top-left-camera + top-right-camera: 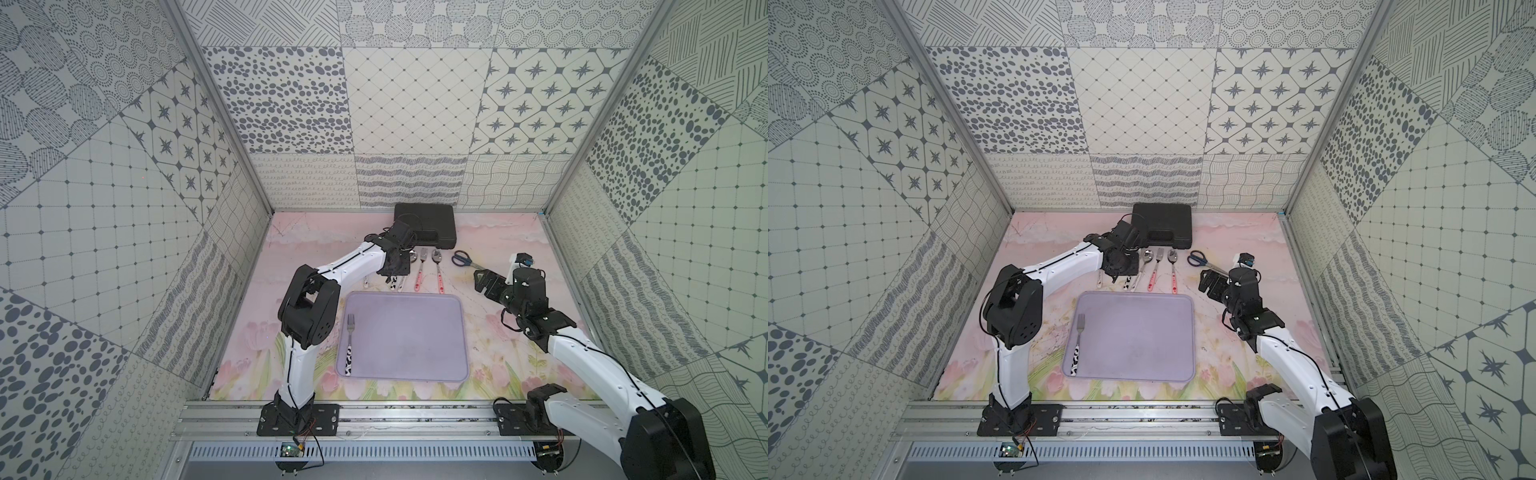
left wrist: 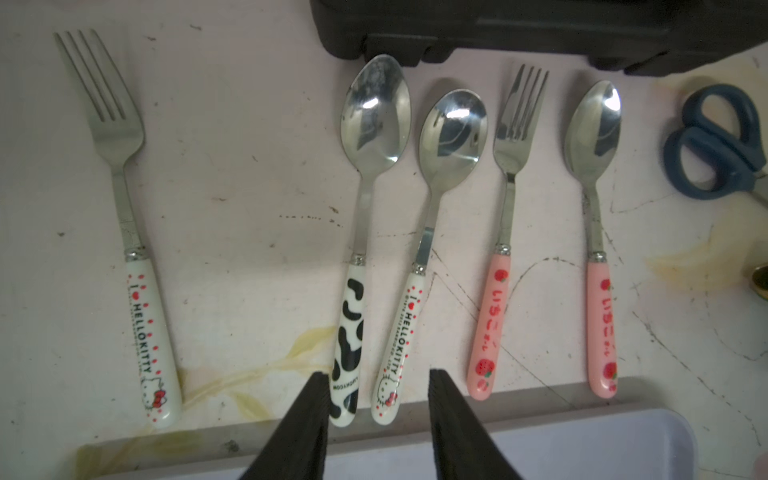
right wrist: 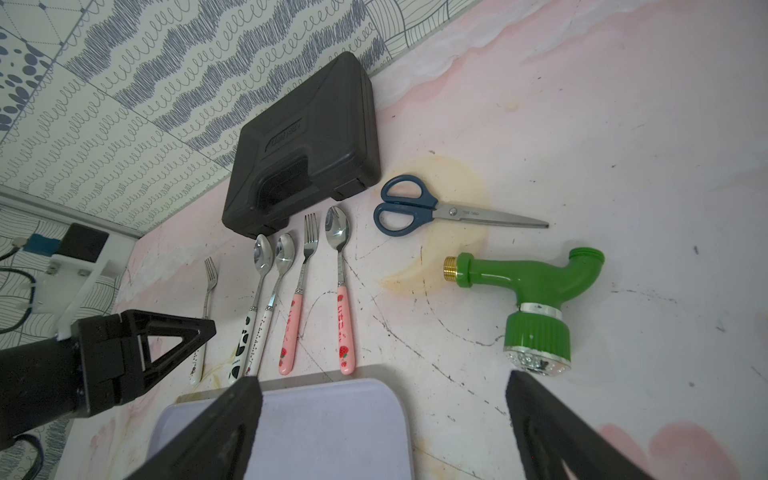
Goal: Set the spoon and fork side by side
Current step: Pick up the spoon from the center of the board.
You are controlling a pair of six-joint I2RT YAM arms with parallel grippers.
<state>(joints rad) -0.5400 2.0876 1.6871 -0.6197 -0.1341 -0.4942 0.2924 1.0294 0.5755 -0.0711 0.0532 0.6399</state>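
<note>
Just past the far edge of the tray [image 1: 415,332], we hang our left gripper [image 2: 377,374], jaws apart and empty, over the near handle end of the cow-spotted spoon [image 2: 357,259] lying near-to-far, while the matching fork [image 1: 350,345] lies on the tray's left side and our right gripper [image 3: 381,376] gapes farther right.

**Quick headcount from us**

We count three forks: a cow-print fork [image 1: 350,345], a Hello Kitty fork [image 2: 150,340] and a pink strawberry fork [image 2: 490,324]. Three spoons too, same looks: cow-print spoon [image 2: 350,332], Hello Kitty spoon [image 2: 400,340], pink strawberry spoon [image 2: 601,328]. So six bits of cutlery by our tally. After that it's all singles: one lilac tray [image 1: 407,328], one black case [image 3: 307,137], one pair of blue scissors [image 3: 444,211] and one green hose nozzle [image 3: 536,282].
</note>
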